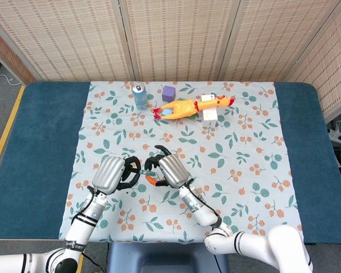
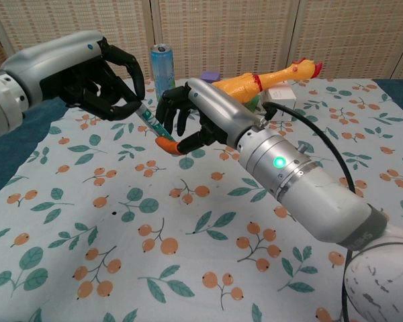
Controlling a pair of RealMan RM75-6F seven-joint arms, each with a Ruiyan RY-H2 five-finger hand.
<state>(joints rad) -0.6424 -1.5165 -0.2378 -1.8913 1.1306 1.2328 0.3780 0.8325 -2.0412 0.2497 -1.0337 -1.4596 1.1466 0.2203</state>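
Above the near part of the flowered surface (image 1: 244,142), a teal pen (image 2: 150,121) is held between both hands: the left hand (image 2: 97,77) grips its upper end, the right hand (image 2: 191,117) pinches its lower end.

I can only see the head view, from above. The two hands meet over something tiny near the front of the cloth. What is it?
Observer: The chest view shows a thin teal stick, much like a pen.
Visitor: Which hand has it?
Observer: Both. The left hand grips one end and the right hand pinches the other end.
Visitor: Is it lying on the cloth?
Observer: From the side it looks raised off the flowered cloth, tilted with the end at the right hand lowest.
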